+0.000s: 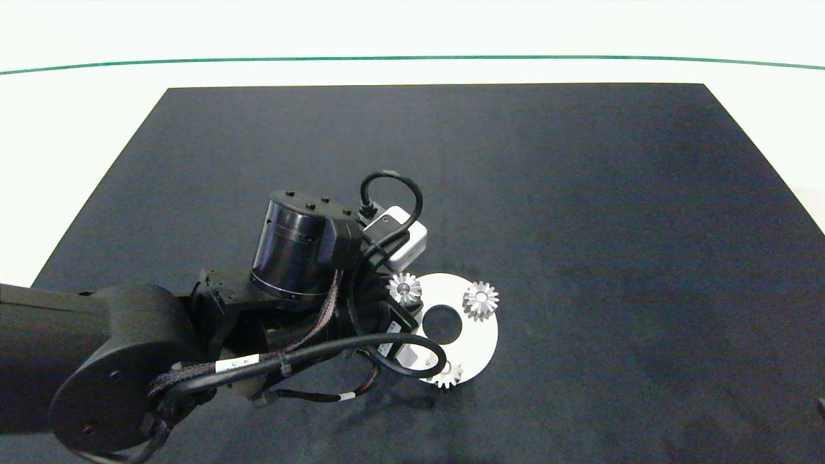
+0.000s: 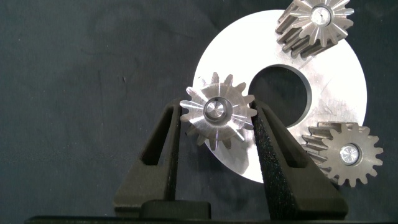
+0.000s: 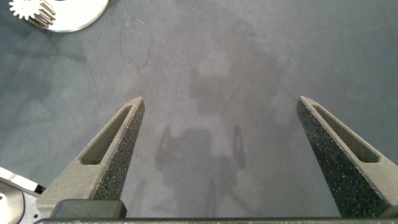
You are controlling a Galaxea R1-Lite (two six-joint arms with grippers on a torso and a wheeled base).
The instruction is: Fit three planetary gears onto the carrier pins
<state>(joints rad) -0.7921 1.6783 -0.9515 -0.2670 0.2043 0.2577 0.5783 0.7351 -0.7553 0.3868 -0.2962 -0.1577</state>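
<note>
Left claw (image 2: 217, 118) grips a planetary gear (image 2: 217, 114) on the white disc (image 2: 339, 87), frame centre; right claw (image 3: 219, 106) gapes wide.

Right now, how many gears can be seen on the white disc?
3: one gear between the left gripper fingers, a second gear at the white disc far rim, a third gear partly behind a cable.

Even, bright overhead light is seen throughout. Glare is thrown off the white disc (image 1: 480, 335) and the planetary gears (image 2: 217, 114). Soft shadows are cast on the black mat (image 3: 211, 149). The table's far edge, at twelve o'clock, is bowed by lens distortion.
</note>
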